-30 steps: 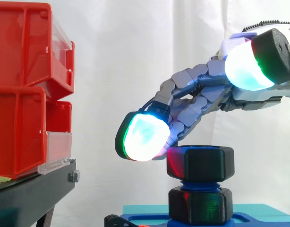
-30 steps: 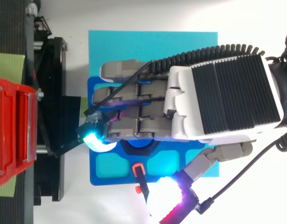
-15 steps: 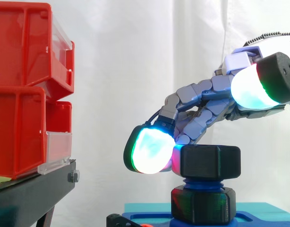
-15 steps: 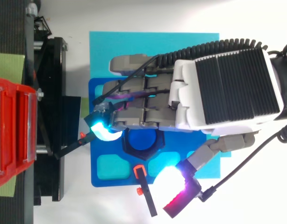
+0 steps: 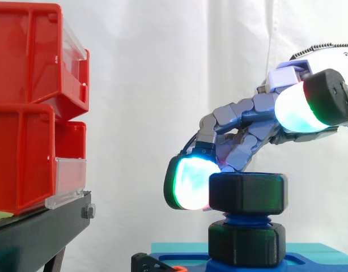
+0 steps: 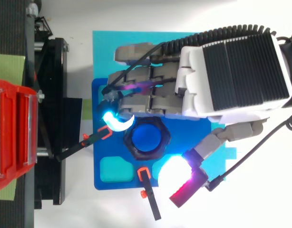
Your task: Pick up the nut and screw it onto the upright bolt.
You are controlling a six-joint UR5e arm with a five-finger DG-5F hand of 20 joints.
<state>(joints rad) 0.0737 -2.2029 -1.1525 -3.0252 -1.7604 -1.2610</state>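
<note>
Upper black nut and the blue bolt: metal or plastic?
Upper nut: probably matte black plastic, maybe printed; dull surface, soft rounded edges, no metallic glint. Bolt: probably plastic too; solid saturated blue through the threads, slight sheen. Not certain from looks.

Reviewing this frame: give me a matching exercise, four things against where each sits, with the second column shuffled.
1. red plastic bins
2. upper black hexagonal nut
3. robot hand
4. lower black hexagonal nut

A. atop the blue threaded bolt
B. on the black stand, left
C. at that bolt's foot
D. coming in from the right

Pairs: 1-B, 2-A, 3-D, 4-C
</note>
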